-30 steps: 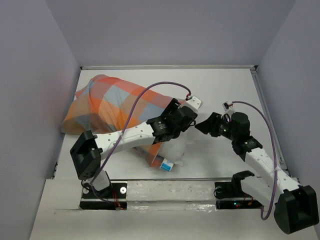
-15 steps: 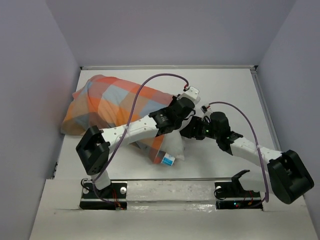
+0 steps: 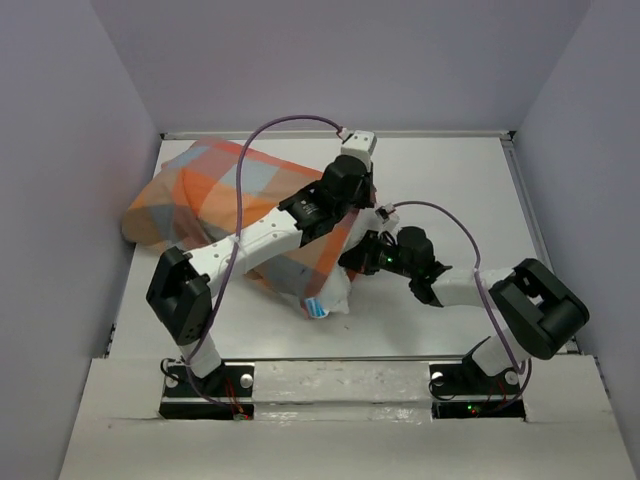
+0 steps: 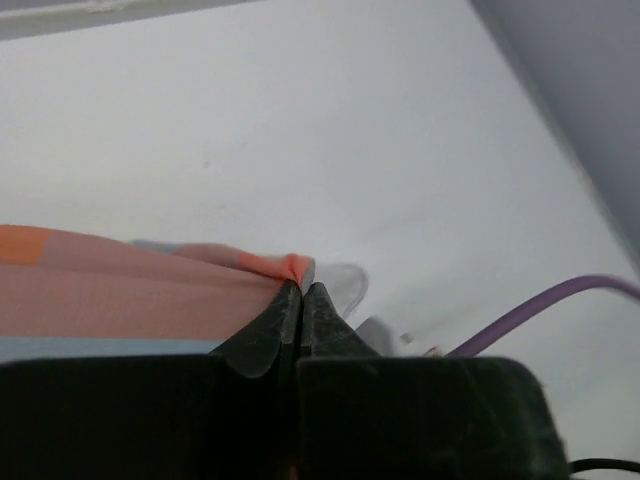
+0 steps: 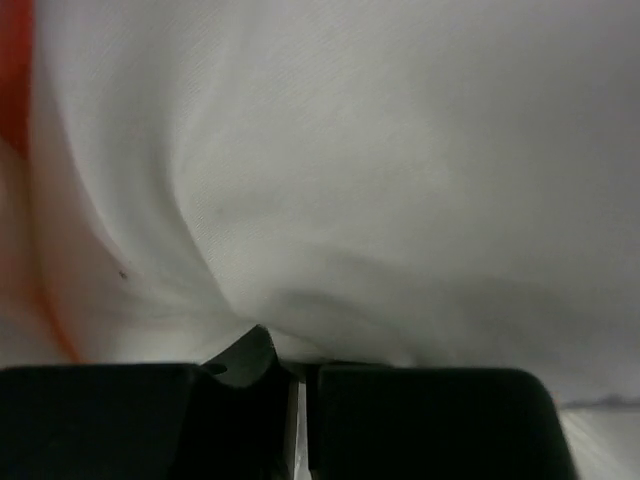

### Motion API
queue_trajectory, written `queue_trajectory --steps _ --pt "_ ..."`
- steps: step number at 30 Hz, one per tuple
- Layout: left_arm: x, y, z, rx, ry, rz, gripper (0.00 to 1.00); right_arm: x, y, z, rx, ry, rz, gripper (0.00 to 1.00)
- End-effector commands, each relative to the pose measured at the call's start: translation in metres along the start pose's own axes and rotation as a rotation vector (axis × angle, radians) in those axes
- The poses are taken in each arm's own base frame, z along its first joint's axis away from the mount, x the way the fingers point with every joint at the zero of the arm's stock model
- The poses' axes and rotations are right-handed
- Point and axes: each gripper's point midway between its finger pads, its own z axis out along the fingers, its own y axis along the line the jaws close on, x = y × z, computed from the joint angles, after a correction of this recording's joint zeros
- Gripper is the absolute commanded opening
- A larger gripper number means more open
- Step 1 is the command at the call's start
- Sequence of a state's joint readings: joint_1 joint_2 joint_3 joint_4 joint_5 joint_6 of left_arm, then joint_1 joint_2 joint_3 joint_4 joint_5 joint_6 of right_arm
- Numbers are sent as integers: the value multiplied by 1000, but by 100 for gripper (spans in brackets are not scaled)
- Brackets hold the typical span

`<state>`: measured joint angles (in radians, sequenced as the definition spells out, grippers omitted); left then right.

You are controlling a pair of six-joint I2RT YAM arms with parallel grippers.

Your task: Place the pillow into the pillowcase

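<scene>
The checked pillowcase (image 3: 215,205) lies across the left half of the table, bulging. My left gripper (image 3: 352,200) is raised over its right end and shut on an orange corner of the pillowcase (image 4: 292,266), pulling that edge up. The white pillow (image 3: 338,290) sticks out of the case's near right end, with a blue label (image 3: 315,307) beside it. My right gripper (image 3: 353,264) is pushed into the pillow (image 5: 380,150), jaws shut with a fold of white fabric drawn into them (image 5: 292,352). Most of the pillow is hidden inside the case.
White table (image 3: 450,180) boxed in by grey walls, with a raised rail (image 3: 530,230) along the right edge. Purple cables (image 3: 280,135) arch over both arms. The right arm's elbow (image 3: 535,310) sits near the front right.
Both grippers have shut. The left one has lifted the pillowcase's edge up and back; the right arm has swung left and driven into the pillow.
</scene>
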<state>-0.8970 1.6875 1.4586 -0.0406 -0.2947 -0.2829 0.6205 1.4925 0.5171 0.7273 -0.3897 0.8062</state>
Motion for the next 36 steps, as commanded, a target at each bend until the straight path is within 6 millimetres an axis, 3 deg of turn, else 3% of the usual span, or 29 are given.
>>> queue_trajectory --steps 1,4,5,6,7,8,9,10,12,14,15,16,18,19,21,23,24,25,26,27,28,29,30,31,32,35,36 --pt "-145 -93 -67 454 -298 -329 0 -13 52 8 -235 -55 -52 0" --pt "-163 -132 -93 599 -305 -395 0 -14 47 18 -218 -53 -37 0" --pt "-160 -155 -105 652 -294 -408 0 -23 52 25 -227 -63 -48 0" --pt "-168 -169 -110 683 -308 -438 0 -21 47 31 -220 -49 -38 0" --pt "-159 -180 -108 695 -287 -445 0 -24 51 35 -235 -51 -36 0" --pt "-169 -191 -117 727 -301 -462 0 -27 54 38 -249 -52 -26 0" --pt "-156 -207 -110 740 -263 -463 0 -33 62 40 -279 -63 -18 0" --pt "-165 -212 -113 749 -276 -469 0 -34 63 42 -283 -63 -14 0" --pt "-152 -214 -90 702 -243 -466 0 -34 62 40 -275 -69 -13 0" --pt "-145 -203 -70 598 -242 -444 1 -38 59 35 -240 -100 -29 0" --pt "-135 -199 -61 559 -219 -422 13 -36 53 34 -212 -94 -28 0" --pt "-134 -195 -56 540 -217 -405 44 -32 48 31 -191 -91 -24 0" --pt "-129 -191 -54 520 -213 -361 80 -45 39 22 -160 -128 -14 0" --pt "-125 -185 -53 491 -196 -328 98 -43 28 17 -133 -126 5 0" --pt "-128 -163 -62 402 -212 -246 99 -54 13 5 -91 -158 37 0" --pt "-111 -139 -67 297 -209 -178 99 -52 0 -6 -61 -163 51 0" --pt "-130 -109 -89 194 -283 -163 99 -59 -4 -13 -50 -181 52 0" --pt "-123 -95 -96 146 -287 -156 99 -61 -7 -18 -39 -190 52 0" --pt "-86 -74 -91 76 -238 -117 99 -64 -10 -22 -30 -200 55 0" --pt "-76 -59 -97 41 -239 -115 98 -65 -13 -27 -24 -202 53 0" --pt "-53 -30 -109 -23 -232 -119 94 -72 -16 -34 -18 -209 49 0" --pt "-54 -10 -130 -56 -267 -151 92 -75 -15 -37 -21 -211 46 0" --pt "-43 0 -135 -67 -270 -163 91 -78 -18 -39 -11 -209 47 0" --pt "0 15 -130 -99 -218 -128 87 -82 -16 -43 -10 -216 38 0" --pt "5 21 -141 -92 -229 -141 84 -83 -15 -44 -5 -213 12 0" --pt "52 18 -148 -48 -180 -76 82 -91 -15 -45 23 -211 -6 0" --pt "58 13 -150 -33 -181 -62 82 -90 -15 -45 28 -201 -3 0"
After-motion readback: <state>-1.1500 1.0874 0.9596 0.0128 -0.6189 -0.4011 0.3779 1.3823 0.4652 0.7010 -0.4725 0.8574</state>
